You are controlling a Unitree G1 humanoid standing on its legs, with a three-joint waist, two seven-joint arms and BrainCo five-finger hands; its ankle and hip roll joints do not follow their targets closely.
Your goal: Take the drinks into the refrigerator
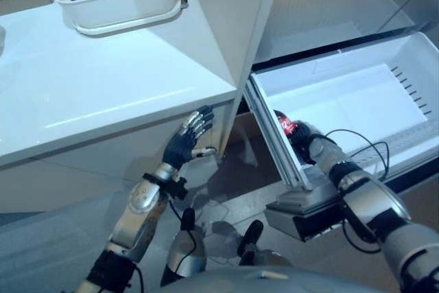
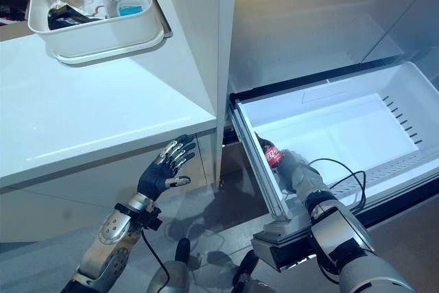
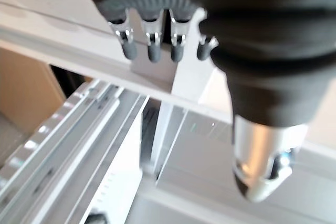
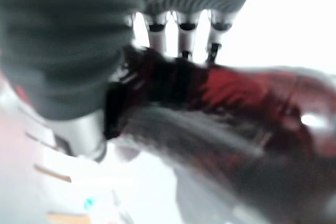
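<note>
Right hand (image 2: 296,169) fingers curled round cola bottle (image 2: 270,154) over drawer (image 2: 357,128).

Both head eyes look down from above, sharing the white desk (image 1: 103,80) and open refrigerator drawer (image 2: 329,128). Each wrist camera looks along its own hand from very close.
</note>
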